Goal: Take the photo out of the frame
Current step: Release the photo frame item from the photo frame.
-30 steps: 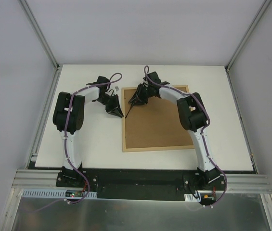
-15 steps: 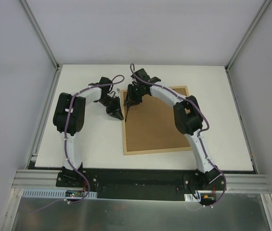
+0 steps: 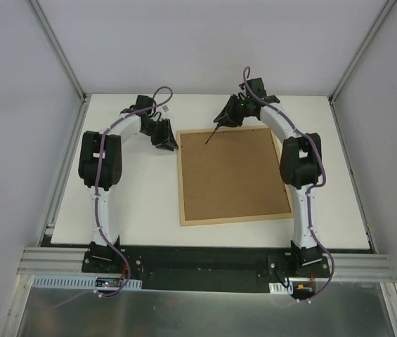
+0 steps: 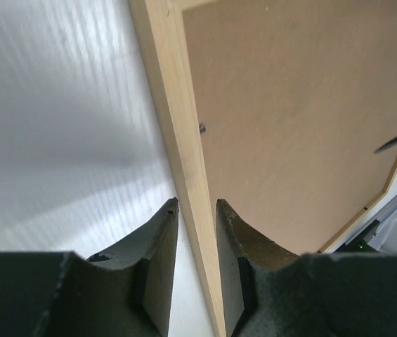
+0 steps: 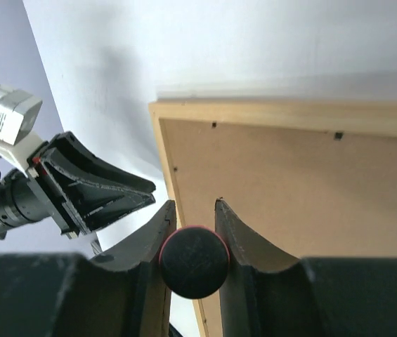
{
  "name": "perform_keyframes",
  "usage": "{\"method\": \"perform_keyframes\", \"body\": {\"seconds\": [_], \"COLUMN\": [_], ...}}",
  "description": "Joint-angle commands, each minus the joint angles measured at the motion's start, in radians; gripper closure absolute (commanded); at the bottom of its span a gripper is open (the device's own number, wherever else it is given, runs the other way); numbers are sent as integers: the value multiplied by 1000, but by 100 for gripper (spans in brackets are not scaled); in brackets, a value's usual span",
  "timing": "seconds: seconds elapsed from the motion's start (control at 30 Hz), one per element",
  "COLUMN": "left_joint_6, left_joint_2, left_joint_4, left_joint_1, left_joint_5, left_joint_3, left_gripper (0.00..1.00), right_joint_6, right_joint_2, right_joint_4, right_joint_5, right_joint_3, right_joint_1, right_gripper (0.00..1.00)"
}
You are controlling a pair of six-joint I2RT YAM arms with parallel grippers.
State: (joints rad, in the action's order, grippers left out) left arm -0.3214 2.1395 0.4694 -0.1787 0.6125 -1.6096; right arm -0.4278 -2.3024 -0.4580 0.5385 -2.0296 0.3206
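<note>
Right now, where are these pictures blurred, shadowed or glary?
Left wrist view: the dark left claw looks soft up close, and the white table carries streaky sheen and a broad grey shadow. Right wrist view: the black round-ended tool is slightly blurred. Top view: sharp, evenly lit.

A white table is lying between grey walls; a thin black stick is slanting above its far part.

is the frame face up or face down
Face down: the frame lies flat with only its brown back showing.
</note>
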Motion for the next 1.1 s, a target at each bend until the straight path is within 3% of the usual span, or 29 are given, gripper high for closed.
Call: {"method": "perform_keyframes", "body": {"seconds": [0.0, 0.43, 0.87, 1.07], "left_joint_6": [12, -18, -76, -82], "left_joint_2": [94, 177, 148, 145], "left_joint_4": [-2, 2, -12, -12], "left_joint_1": [-11, -70, -105, -107], "left_joint_5": [56, 101, 72, 55], "left_joint_3": [-82, -93, -44, -44], "left_gripper": [73, 85, 85, 85], "right_joint_6": [-98, -197, -118, -121], "right_joint_2": [-96, -209, -276, -279], "right_joint_4": [15, -18, -116, -133], "right_joint_5": [25, -35, -138, -92], "right_joint_3": [-105, -277, -300, -278], "right_joint_1": [6, 17, 34, 40], "right_gripper": [100, 99, 100, 100]}}
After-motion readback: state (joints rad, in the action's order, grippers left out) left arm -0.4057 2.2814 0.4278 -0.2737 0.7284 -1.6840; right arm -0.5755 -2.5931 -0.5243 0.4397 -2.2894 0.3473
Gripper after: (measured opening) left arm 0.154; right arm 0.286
